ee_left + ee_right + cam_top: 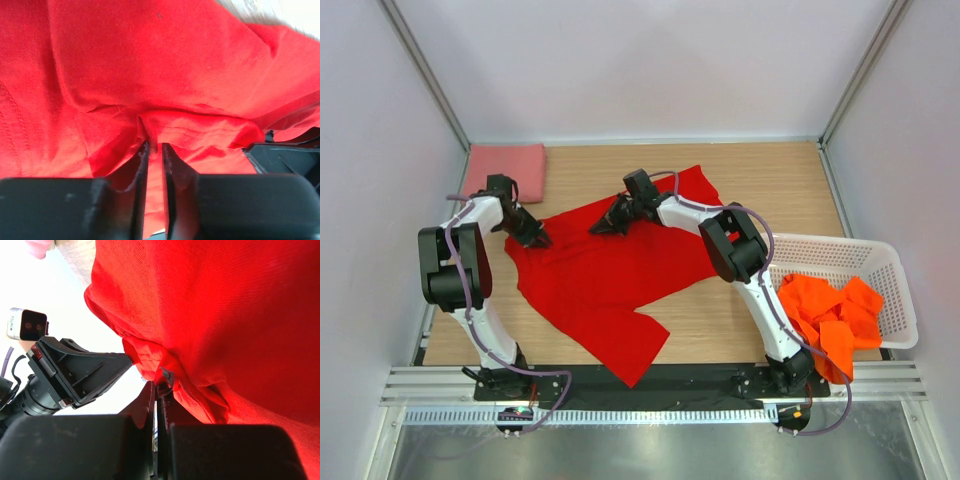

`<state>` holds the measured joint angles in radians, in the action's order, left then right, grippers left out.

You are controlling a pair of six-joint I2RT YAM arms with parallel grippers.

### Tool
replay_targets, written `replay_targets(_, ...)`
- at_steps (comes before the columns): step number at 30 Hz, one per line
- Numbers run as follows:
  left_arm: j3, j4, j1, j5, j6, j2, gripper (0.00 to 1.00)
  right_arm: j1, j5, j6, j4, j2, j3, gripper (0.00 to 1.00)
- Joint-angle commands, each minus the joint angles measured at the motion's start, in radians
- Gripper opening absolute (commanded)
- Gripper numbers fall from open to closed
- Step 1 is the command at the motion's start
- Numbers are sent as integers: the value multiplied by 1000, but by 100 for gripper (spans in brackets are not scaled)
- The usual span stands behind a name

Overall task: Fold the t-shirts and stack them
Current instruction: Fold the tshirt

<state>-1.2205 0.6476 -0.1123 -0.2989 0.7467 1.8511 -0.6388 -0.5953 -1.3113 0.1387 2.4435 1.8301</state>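
Note:
A bright red t-shirt [610,280] lies spread and creased across the middle of the table. My left gripper [538,240] is at its upper left edge; in the left wrist view its jaws [154,146] stand nearly together, at a raised fold of the red t-shirt [165,60]. My right gripper [600,228] is a little to the right on the same top edge. In its wrist view it [160,389] is shut tight on a bunched hem of the red t-shirt [225,305]. A folded salmon pink t-shirt [507,165] lies at the back left corner. Orange t-shirts [830,310] are heaped in the basket.
The white lattice basket [882,252] stands at the right edge of the table, next to the right arm's base. The left arm's wrist camera [27,324] shows close by in the right wrist view. Walls close the table on the left, back and right.

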Motion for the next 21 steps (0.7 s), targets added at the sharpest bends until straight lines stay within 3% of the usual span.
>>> replay_targets(1, -34, 6, 3, -12, -7, -36, 20, 2, -26, 12, -8, -18, 15, 1)
replay_targets(13, -48, 9, 5, -20, -10, -21, 0, 4, -34, 17, -2, -14, 21, 2)
replay_targets(21, -45, 59, 3, -9, -44, -58, 0, 4, -35, 65, 63, -21, 31, 1)
